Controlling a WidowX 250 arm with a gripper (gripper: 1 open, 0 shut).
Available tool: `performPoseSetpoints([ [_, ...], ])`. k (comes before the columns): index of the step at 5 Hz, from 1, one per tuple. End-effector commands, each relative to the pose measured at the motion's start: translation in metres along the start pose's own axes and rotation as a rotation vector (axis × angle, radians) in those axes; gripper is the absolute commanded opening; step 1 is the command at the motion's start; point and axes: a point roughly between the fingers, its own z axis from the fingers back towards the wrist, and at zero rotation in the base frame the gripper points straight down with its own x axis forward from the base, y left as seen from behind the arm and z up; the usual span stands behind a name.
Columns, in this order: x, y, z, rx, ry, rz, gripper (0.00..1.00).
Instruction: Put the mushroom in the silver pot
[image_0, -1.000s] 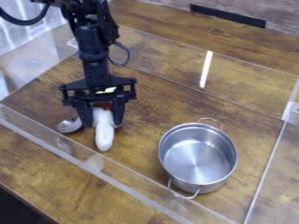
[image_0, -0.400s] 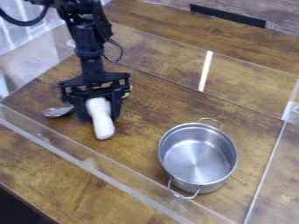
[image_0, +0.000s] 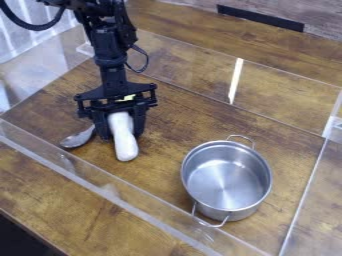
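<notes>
The mushroom (image_0: 124, 138) lies on the wooden table, its thick white stem pointing toward the camera. Its cap end sits under the gripper and is hard to make out. My gripper (image_0: 115, 116) points straight down, low over the mushroom's far end. It is closed on the mushroom, with one finger on each side of the stem. The silver pot (image_0: 227, 178) stands upright with nothing in it to the right and nearer the camera, well apart from the gripper. Its two loop handles are visible.
A silver spoon (image_0: 74, 139) lies just left of the mushroom, close to the left finger. A clear acrylic wall (image_0: 80, 168) runs along the front of the work area, with another panel at the right (image_0: 310, 195). A yellow-green bit shows at the gripper's base.
The gripper has stayed closed around the mushroom's far end and has only shifted slightly. The mushroom still lies on the table and the pot has not moved.
</notes>
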Motion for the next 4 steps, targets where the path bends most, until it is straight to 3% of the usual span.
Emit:
performPoseSetpoints([
  [1,-0.003,-0.009,0.01,-0.019,-0.024,-0.027,1.0],
  [4,-0.028,0.006,0.021,-0.019,-0.027,0.009,1.0],
])
